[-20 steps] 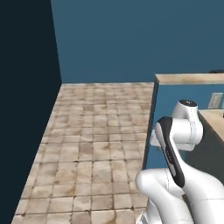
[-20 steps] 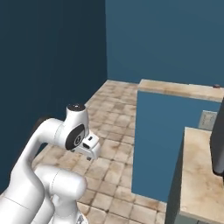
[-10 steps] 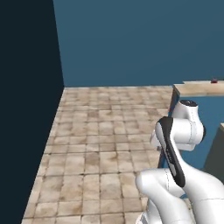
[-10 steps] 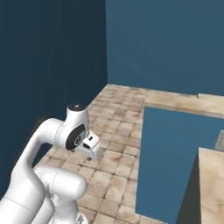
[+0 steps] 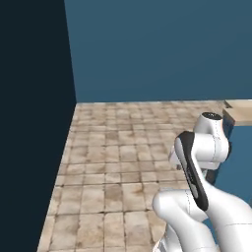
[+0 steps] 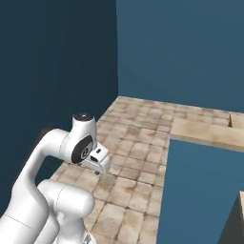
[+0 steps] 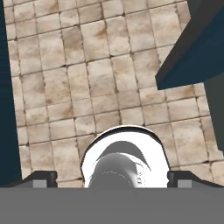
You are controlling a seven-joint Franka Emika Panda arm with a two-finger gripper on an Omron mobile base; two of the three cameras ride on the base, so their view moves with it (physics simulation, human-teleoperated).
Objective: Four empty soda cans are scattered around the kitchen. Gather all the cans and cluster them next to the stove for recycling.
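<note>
We face a room corner: tiled floor (image 5: 113,162) runs ahead to the back wall (image 5: 162,49), with a side wall (image 5: 29,123) on our left. To our right a counter (image 6: 205,133) juts out, its top edge level with the far floor tiles; its side panel (image 6: 195,190) drops to the floor beside us.

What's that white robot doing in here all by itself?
The white robot arm is holding nothing right now. Its two-finger gripper hangs open above the brown tiled floor, near a blue wall. A beige marble counter with blue sides stands to its right. No soda can can be seen from here.
</note>
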